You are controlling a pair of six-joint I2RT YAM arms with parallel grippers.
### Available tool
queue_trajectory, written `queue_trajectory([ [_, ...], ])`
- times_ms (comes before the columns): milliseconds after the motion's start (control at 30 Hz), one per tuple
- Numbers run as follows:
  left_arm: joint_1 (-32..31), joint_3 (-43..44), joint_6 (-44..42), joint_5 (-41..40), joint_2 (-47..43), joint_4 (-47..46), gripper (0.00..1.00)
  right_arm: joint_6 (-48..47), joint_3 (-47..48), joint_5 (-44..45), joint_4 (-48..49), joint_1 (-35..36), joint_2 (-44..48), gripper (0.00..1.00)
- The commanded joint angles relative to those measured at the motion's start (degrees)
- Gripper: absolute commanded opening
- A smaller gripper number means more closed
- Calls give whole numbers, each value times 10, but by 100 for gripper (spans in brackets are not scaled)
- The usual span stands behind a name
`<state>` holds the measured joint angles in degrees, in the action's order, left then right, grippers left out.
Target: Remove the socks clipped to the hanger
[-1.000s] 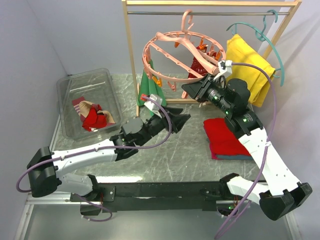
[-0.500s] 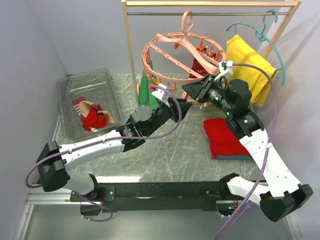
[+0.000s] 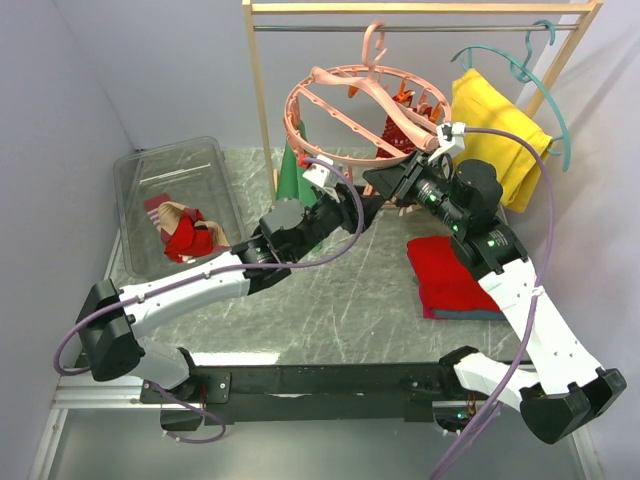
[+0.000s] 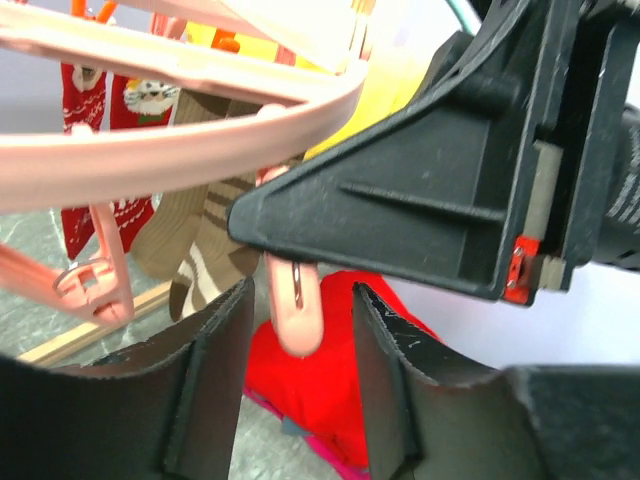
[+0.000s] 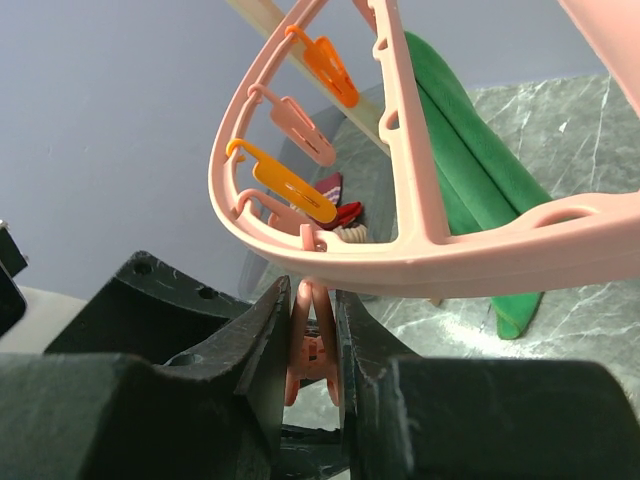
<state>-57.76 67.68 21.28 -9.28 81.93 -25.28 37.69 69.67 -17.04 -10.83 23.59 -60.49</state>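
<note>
Our R claw pinches pink peg on hanger rim. L claw spread, just below. Socks clipped far side. We fear claws bump each other, ring swings, L grabs empty peg.

The hanger hangs from the rail at the back. Some socks hang under its right side; others lie in the bin to its left. Below its left edge hangs the long cloth. The folded cloth lies on the table before it, to the right.
</note>
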Motion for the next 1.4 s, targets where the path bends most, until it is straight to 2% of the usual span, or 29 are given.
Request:
queue_trajectory([
  [0, 2, 32, 8, 13, 2, -9, 49, -3, -13, -22, -20, 8, 10, 12],
  [100, 5, 44, 2, 5, 4, 0, 42, -3, -16, -23, -22, 8, 12, 12],
  [200, 11, 59, 2, 4, 11, 16, 29, 0, -21, -27, -21, 8, 20, 13],
  [233, 12, 62, 3, 6, 16, 22, 11, 0, -23, -27, -21, 8, 21, 13],
  [267, 15, 65, 5, 4, 17, 28, 1, 0, -23, -27, -22, 8, 26, 14],
  [367, 22, 66, 13, 7, 12, 35, 1, -9, -23, -17, -31, 8, 32, 20],
  [400, 24, 62, 14, 8, 9, 36, 1, -12, -22, -10, -44, 8, 33, 30],
  [433, 27, 62, 16, 14, 3, 42, 1, -16, -19, 2, -51, 8, 34, 36],
  [467, 29, 65, 17, 16, 1, 50, 1, -26, -13, 11, -69, 8, 35, 47],
  [533, 36, 75, 16, 23, -5, 67, 1, -38, -1, 37, -90, 8, 36, 59],
  [567, 40, 77, 16, 26, -7, 82, 1, -52, 4, 46, -111, 8, 37, 68],
  [633, 51, 77, 16, 36, -13, 88, 1, -65, 13, 84, -134, 9, 41, 78],
  [667, 56, 76, 18, 39, -15, 90, 1, -77, 16, 99, -153, 8, 48, 87],
  [733, 73, 74, 27, 51, -17, 95, 1, -87, 22, 121, -168, 8, 56, 93],
  [833, 91, 78, 32, 73, -20, 113, 1, -116, 23, 154, -195, 8, 73, 93],
  [1000, 112, 95, 27, 100, -30, 147, 1, -145, -17, 267, -198, 7, 97, 93],
  [1167, 135, 105, 22, 109, -50, 189, 1, -148, -69, 292, -155, -2, 85, 100],
  [1367, 151, 111, 36, 135, -70, 199, 1, -160, -97, 317, -77, -42, 15, 100],
])
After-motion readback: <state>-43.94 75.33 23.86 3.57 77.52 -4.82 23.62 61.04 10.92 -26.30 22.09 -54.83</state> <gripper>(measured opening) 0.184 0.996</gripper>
